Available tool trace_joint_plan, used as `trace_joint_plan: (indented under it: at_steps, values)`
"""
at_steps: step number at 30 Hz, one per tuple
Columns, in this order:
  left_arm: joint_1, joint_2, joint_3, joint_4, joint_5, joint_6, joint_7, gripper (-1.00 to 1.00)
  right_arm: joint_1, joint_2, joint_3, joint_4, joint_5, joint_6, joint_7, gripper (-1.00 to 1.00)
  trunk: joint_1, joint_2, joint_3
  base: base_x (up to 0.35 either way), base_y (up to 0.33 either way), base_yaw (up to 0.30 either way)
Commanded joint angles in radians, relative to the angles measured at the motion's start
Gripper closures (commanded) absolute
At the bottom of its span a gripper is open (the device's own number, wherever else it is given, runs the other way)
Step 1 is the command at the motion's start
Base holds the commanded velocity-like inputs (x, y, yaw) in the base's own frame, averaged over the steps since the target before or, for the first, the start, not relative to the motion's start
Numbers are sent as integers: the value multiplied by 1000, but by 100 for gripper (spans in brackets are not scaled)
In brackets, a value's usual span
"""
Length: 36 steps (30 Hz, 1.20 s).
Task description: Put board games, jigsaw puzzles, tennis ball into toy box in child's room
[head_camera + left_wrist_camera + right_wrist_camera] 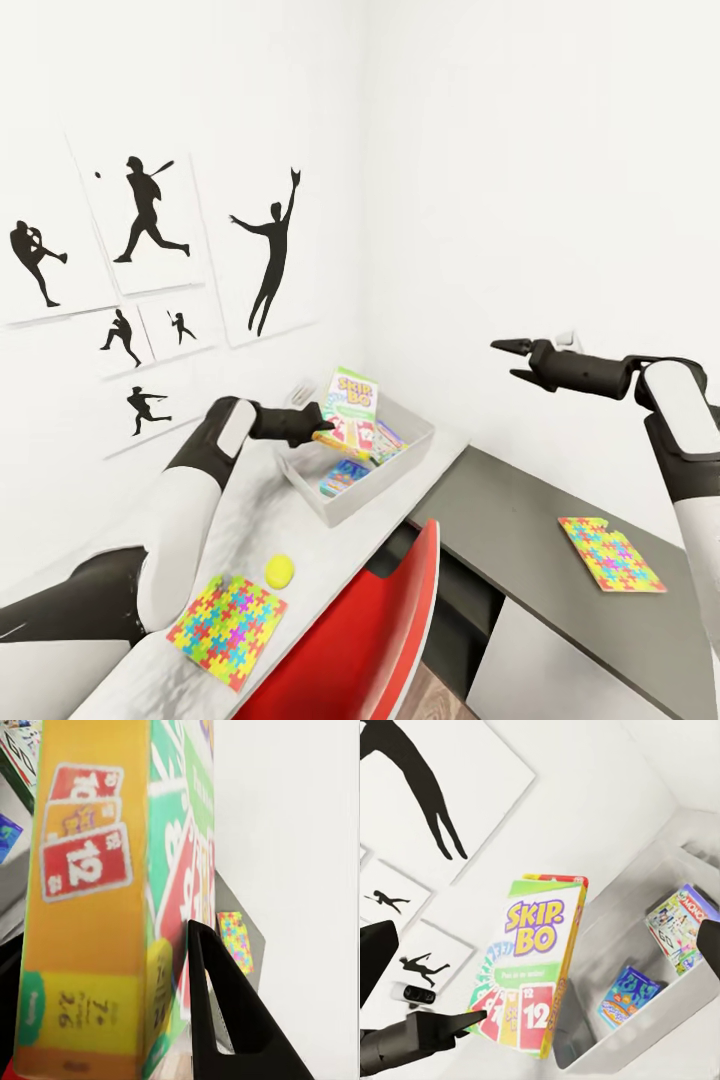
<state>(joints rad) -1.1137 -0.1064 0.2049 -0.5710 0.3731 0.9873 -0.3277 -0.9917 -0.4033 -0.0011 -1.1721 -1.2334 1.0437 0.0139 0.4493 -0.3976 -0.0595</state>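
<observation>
Head view: left fingers (318, 428) grasping Skip-Bo game (349, 399) above toy box (425, 436) containing two games; right fingers (514, 359) spread, idle; both puzzles (227, 628), tennis ball (279, 570) outstanding.

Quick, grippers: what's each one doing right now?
Left gripper: closed on the Skip-Bo game box, held upright over the toy box.
Right gripper: open, holding nothing, up in the air near the wall.

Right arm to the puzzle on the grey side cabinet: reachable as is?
Probably yes. The right gripper is open, holds nothing, and nothing lies between it and the jigsaw puzzle flat on the cabinet top.
</observation>
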Motion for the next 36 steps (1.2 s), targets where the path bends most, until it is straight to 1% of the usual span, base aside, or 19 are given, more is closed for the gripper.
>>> trace_joint_plan:
  at_steps: [1,4,7,16,22,29,36]
  values:
    - [-1,-1,14,-6,-8,9,-13,100,-2,-2,-1,1,0,4,1,-100,1,-2,-2,0,0,0]
    - [0,-1,32,-10,-9,11,-29,100,-3,-6,-2,1,-1,4,1,-100,1,-2,-2,0,-12,0]
    - [0,-2,46,-11,-9,12,-43,100,-4,-8,-3,1,-2,4,1,-100,1,-2,-2,5,-172,0]
    - [0,-5,47,-12,-10,13,-46,100,-4,-9,-3,1,-3,4,1,-100,1,-2,-2,23,-110,0]
    - [0,-6,47,-12,-10,12,-46,100,-4,-9,-3,1,-2,4,0,-100,1,-2,-2,131,-68,3]
    - [0,-9,45,-13,-10,11,-45,100,-4,-11,-3,2,-2,4,0,-100,1,-2,-2,140,-68,175]
    - [0,-15,45,-13,-10,10,-45,100,-4,-11,-4,1,-1,4,0,-100,1,-2,-2,54,-140,43]
